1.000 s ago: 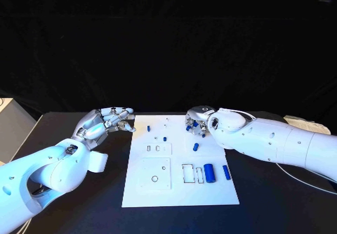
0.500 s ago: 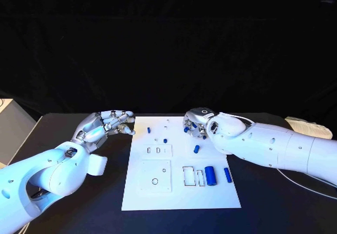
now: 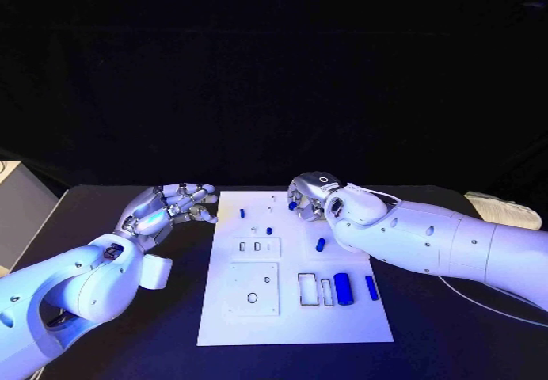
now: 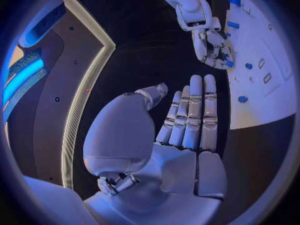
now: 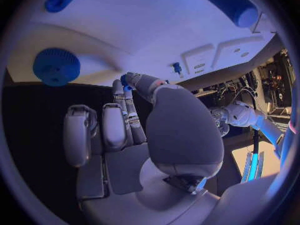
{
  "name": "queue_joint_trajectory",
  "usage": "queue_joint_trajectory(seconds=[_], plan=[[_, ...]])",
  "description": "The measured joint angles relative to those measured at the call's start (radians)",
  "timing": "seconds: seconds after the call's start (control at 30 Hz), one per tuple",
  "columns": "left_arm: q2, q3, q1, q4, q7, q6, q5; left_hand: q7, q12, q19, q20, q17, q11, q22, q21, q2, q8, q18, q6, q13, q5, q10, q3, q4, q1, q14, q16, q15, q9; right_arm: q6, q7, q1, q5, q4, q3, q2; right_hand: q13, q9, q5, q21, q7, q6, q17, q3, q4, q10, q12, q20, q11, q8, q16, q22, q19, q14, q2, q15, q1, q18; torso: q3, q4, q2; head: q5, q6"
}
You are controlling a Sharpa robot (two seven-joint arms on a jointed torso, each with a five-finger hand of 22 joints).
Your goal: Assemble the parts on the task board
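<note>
The right hand (image 3: 306,199) is seen over the far edge of the task board (image 3: 294,317), a small blue part (image 5: 125,83) pinched between thumb and fingertip. The left hand (image 3: 171,207) is held just off the board's left edge, fingers loosely extended and nothing gripped. On the board, a large blue cylinder (image 3: 343,288) and a slimmer blue pin (image 3: 371,287) are laid beside two rectangular slots; three smaller blue pieces (image 3: 320,245) are scattered nearer the far end

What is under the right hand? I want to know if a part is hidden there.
The right hand is down at the task board, pinching a small blue part. The board beneath its palm is covered.
</note>
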Motion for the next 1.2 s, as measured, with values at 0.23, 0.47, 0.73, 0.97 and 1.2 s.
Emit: queue_joint_trajectory(seconds=[0.23, 0.47, 0.73, 0.97, 1.2], plan=[[0.000, 0.000, 0.000, 0.000, -0.002, 0.002, -0.001, 0.000, 0.000, 0.000, 0.000, 0.000, 0.000, 0.000, 0.000, 0.000, 0.000, 0.000, 0.000, 0.000, 0.000, 0.000, 0.003, -0.003, 0.000, -0.004, 0.000, 0.003, 0.000, -0.029, -0.031, 0.003, -0.018, -0.032, 0.002, 0.036, 0.002, 0.000, 0.000, 0.000, 0.000, 0.000, 0.001, -0.001, -0.001, 0.001, -0.001, 0.000, -0.001, 0.000, 0.002, 0.000, 0.000, 0.000, 0.001, 0.000, -0.002, 0.000, -0.0011, 0.0028, 0.003, 0.001, 0.002], [0.001, 0.000, 0.000, 0.000, -0.004, 0.003, -0.003, 0.000, 0.000, 0.000, 0.000, 0.000, 0.000, 0.000, 0.000, 0.000, 0.000, 0.000, 0.000, 0.000, 0.000, 0.000, 0.003, -0.003, 0.000, -0.004, 0.000, 0.003, 0.000, -0.054, -0.053, 0.005, -0.036, -0.055, 0.007, 0.059, 0.002, 0.000, -0.001, 0.003, 0.000, 0.000, 0.004, -0.001, -0.001, 0.001, -0.002, 0.000, -0.001, -0.001, 0.002, 0.000, 0.000, 0.000, 0.004, 0.000, -0.004, 0.000, -0.0038, 0.0056, 0.005, 0.002, 0.002], [0.001, 0.000, 0.000, -0.002, -0.006, 0.006, -0.007, 0.000, 0.000, 0.000, 0.000, 0.000, 0.000, 0.000, 0.000, 0.000, 0.000, 0.000, 0.000, 0.000, 0.000, 0.000, 0.003, -0.003, 0.000, -0.004, 0.000, 0.003, 0.000, -0.077, -0.065, 0.006, -0.052, -0.061, 0.012, 0.074, 0.002, 0.000, -0.003, 0.004, 0.000, -0.001, 0.007, -0.003, -0.002, 0.001, 0.000, 0.000, -0.001, 0.004, 0.006, 0.000, 0.000, 0.000, 0.004, 0.000, -0.004, 0.000, -0.0045, 0.0062, 0.008, 0.007, 0.001], [0.003, 0.001, 0.000, -0.003, -0.008, 0.007, -0.009, 0.000, 0.000, -0.008, 0.000, 0.002, 0.000, 0.003, 0.000, 0.000, 0.000, 0.000, 0.000, 0.000, 0.000, 0.000, 0.003, -0.003, 0.000, -0.004, 0.000, 0.003, 0.000, -0.082, -0.065, 0.007, -0.057, -0.067, 0.013, 0.088, 0.004, 0.000, -0.007, 0.004, 0.000, -0.004, 0.007, -0.003, -0.002, 0.002, 0.000, 0.000, -0.002, 0.004, 0.006, 0.000, 0.000, 0.000, 0.003, 0.000, -0.004, 0.000, -0.0044, 0.0058, 0.011, 0.009, 0.004], [0.003, 0.001, 0.000, -0.003, -0.010, 0.009, -0.011, 0.000, 0.000, -0.008, 0.000, 0.002, 0.000, 0.003, 0.000, 0.000, 0.000, 0.000, 0.000, 0.000, 0.000, 0.000, 0.003, -0.003, 0.000, -0.004, 0.000, 0.003, 0.000, -0.082, -0.065, 0.007, -0.060, -0.083, 0.013, 0.098, 0.004, 0.001, -0.009, 0.004, 0.000, -0.004, 0.007, -0.007, -0.001, 0.007, 0.000, 0.000, -0.007, 0.004, 0.006, -0.001, 0.000, 0.000, 0.003, 0.000, -0.004, 0.000, -0.0042, 0.0047, 0.014, 0.009, 0.006]])
